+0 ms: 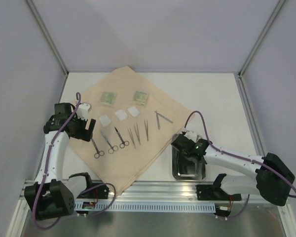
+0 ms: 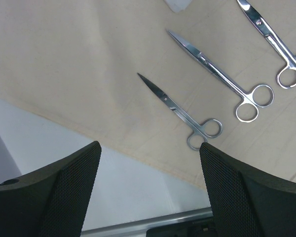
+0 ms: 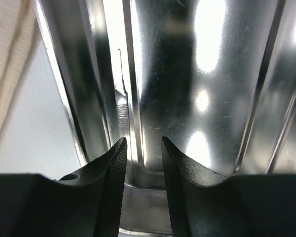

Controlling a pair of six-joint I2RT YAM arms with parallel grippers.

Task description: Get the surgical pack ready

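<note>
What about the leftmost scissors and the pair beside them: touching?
Apart. The left wrist view shows bare cloth between the leftmost scissors and the next pair along their whole length.

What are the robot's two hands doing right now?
Left gripper: open, holding nothing.
Right gripper: nearly closed over the steel tray, holding nothing.

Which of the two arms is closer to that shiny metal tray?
Right. The right gripper hangs directly over the steel tray, pointing into it. The left gripper is far off across the tan cloth, near the scissors at its opposite edge.
</note>
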